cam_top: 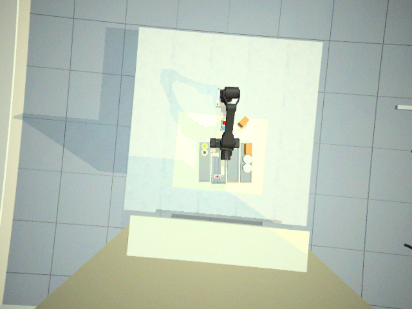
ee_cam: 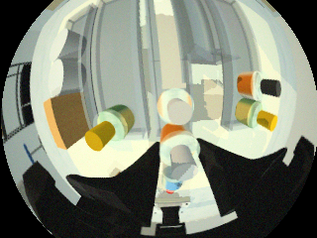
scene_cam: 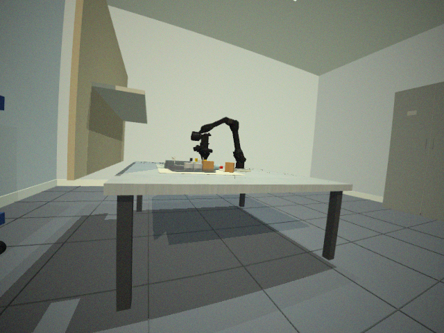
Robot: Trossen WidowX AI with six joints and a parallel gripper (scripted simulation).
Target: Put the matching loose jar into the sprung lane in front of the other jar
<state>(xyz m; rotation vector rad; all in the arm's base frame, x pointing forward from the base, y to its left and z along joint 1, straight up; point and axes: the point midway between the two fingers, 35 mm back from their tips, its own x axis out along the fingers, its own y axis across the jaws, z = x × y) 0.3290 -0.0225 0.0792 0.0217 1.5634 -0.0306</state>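
My gripper (ee_cam: 177, 143) (scene_cam: 205, 158) points down, shut on an orange jar with a grey lid (ee_cam: 183, 158). A second jar with a grey lid (ee_cam: 179, 111) stands directly beyond it in the sprung lane, in the middle of the wrist view. The two jars overlap in that view, so I cannot tell whether they touch. The held jar is at the lane's front end; its base, its height over the lane floor and the front stop are hidden. The red-marked end of the pusher (cam_top: 221, 174) shows toward the far end of the lane. The arm hides both jars in the top view.
A yellow-capped jar (ee_cam: 110, 126) is at the neighbouring lane's front end. The opposite outer lane holds a black-capped jar (ee_cam: 258, 85) and another yellow-capped jar (ee_cam: 255, 113). A box (cam_top: 247, 149) and two white cylinders (cam_top: 247, 163) fill another lane. A loose box (cam_top: 243, 121) and a blue-and-red item (cam_top: 223, 126) lie nearer the base.
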